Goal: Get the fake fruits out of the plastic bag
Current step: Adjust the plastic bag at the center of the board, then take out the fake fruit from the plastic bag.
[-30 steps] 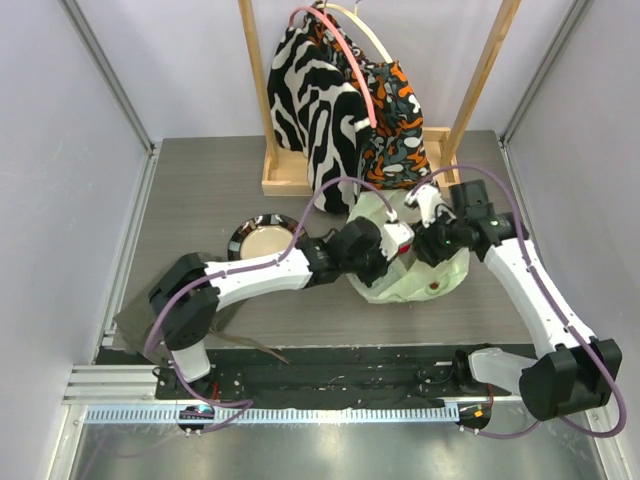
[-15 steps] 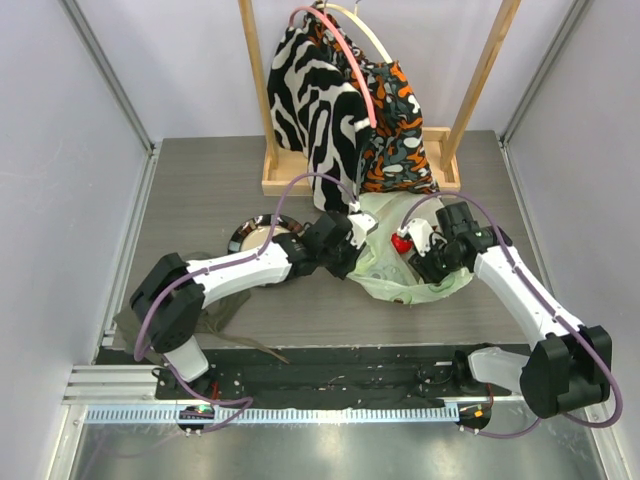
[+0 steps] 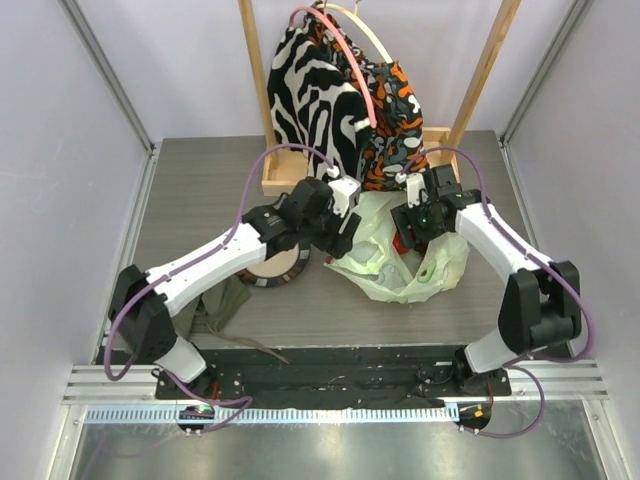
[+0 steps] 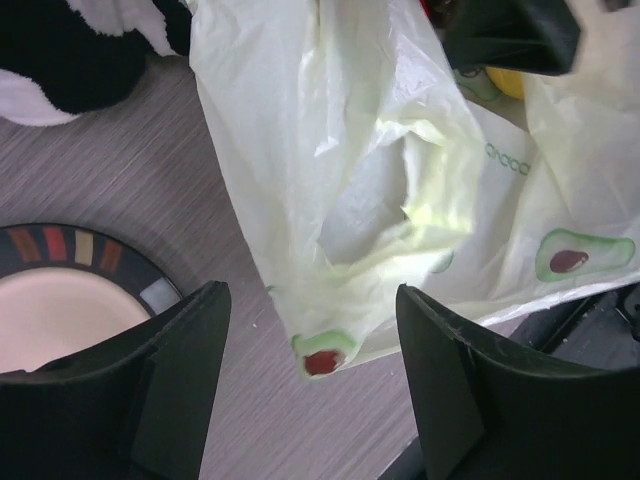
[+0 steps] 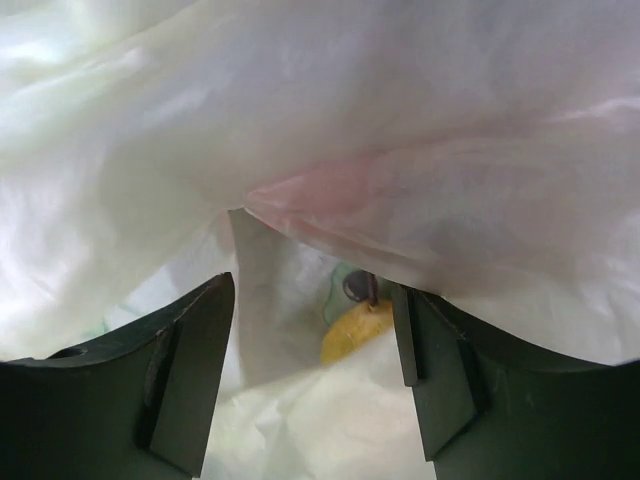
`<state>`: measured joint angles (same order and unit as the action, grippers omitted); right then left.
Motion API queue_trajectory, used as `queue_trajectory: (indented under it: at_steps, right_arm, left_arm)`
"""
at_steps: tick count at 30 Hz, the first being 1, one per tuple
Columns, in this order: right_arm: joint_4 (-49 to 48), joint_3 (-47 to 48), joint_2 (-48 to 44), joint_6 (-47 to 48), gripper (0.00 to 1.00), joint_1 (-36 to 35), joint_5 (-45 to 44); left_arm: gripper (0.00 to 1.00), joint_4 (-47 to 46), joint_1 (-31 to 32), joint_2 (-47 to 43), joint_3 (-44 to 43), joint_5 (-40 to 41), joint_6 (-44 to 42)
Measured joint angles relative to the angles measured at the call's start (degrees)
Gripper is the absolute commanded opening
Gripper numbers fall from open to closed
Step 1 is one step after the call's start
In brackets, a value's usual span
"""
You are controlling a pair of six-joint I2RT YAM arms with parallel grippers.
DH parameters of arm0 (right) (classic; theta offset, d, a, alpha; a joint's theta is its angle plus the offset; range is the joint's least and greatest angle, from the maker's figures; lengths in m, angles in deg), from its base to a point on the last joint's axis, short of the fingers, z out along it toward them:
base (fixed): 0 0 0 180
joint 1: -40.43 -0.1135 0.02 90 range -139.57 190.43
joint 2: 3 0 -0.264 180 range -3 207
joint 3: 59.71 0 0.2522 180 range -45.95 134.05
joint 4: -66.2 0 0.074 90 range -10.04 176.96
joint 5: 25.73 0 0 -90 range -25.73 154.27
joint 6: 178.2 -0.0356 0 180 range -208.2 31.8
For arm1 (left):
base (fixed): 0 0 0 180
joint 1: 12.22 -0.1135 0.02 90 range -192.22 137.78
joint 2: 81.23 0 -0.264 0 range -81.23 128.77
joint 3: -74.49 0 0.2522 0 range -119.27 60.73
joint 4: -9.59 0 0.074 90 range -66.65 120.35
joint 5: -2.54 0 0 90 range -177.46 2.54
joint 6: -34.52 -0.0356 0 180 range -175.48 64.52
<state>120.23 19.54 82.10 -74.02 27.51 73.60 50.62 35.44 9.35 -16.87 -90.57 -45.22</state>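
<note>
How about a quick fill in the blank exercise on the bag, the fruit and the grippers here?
The plastic bag is printed with ____ halves.
In the right wrist view, a ____ fake fruit shows inside the bag.
The left gripper is ____, clamping nothing.
Missing words: avocado; yellow; open.

**A:** So where's everything sitting around our left gripper (image 4: 308,300)?

**B:** We've got the plastic bag (image 4: 340,150) on the table (image 4: 150,160) straight ahead of it. The plate (image 4: 60,245) is off to its left, and the garments (image 4: 60,50) are further ahead on that same side. Our right gripper (image 5: 312,285) faces the bag's folds close up, and a fake fruit (image 5: 355,333) sits inside the bag just ahead of it.
</note>
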Motion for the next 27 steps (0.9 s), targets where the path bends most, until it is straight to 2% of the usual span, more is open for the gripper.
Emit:
queue_trajectory:
  at_steps: [7,19,21,24,27]
  right_arm:
    - [-2.6,3.2,7.6,-6.5,0.75,0.2,0.6]
    - [-6.0,8.6,16.8,-11.6,0.79,0.2,2.9]
    - [-6.0,8.7,16.9,-11.8,0.71,0.2,2.9]
    - [-6.0,8.6,16.9,-12.1,0.41,0.1,2.4]
    - [-6.0,8.0,16.4,-11.4,0.31,0.0,1.7]
  left_arm:
    - [0.7,3.5,0.1,-4.4,0.3,-0.2,-0.3]
    - [0.68,4.4,-1.8,-4.5,1.8,-0.9,-0.9]
    - [0.68,4.6,-2.3,-4.8,2.1,-1.0,-1.4]
    - [0.68,4.7,-3.1,-5.6,2.6,-1.0,-1.7]
    - [0.68,4.7,-3.8,-6.2,2.9,-1.0,-1.9]
